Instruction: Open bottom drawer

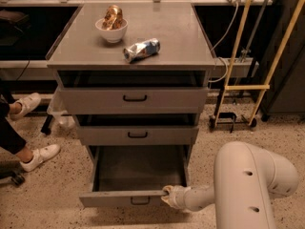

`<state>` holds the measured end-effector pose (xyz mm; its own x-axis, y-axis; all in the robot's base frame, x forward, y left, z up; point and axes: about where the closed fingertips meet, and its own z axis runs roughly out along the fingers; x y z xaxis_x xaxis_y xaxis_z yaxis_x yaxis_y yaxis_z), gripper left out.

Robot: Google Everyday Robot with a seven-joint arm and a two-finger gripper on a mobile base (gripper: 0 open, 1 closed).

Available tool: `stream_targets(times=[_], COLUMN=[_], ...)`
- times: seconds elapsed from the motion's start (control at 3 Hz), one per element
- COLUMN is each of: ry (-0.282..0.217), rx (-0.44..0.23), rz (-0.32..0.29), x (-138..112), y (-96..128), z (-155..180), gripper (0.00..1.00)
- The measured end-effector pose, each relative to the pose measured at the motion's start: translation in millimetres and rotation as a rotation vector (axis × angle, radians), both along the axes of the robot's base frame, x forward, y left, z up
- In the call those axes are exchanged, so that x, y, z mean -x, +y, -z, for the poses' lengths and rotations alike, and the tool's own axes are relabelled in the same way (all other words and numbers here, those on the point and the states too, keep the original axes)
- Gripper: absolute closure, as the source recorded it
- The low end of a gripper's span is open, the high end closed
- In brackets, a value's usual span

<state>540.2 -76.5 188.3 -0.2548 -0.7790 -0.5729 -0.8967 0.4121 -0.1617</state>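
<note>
The bottom drawer (121,198) is grey metal and the lowest of the cabinet's three. It stands pulled well out, its bare inside (140,168) showing, with a small black loop handle (139,201) at the centre of its front. My gripper (167,194) is at the right end of the drawer's front panel, at its top edge. My white arm (243,185) reaches in from the lower right. The middle drawer (137,135) and top drawer (135,98) are slightly open above it.
A white bowl of food (112,25) and a silver can (141,49) lie on the cabinet top. A person's legs in white shoes (40,156) are at the left. A yellow-framed cart (250,80) stands to the right.
</note>
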Motion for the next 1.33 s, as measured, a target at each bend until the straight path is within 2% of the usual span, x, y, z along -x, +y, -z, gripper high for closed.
stream_targets(times=[1.33], ry=[0.002], rx=[-0.012], rz=[-0.020], x=[16.4], y=[5.4], z=[-3.3], gripper=[1.00])
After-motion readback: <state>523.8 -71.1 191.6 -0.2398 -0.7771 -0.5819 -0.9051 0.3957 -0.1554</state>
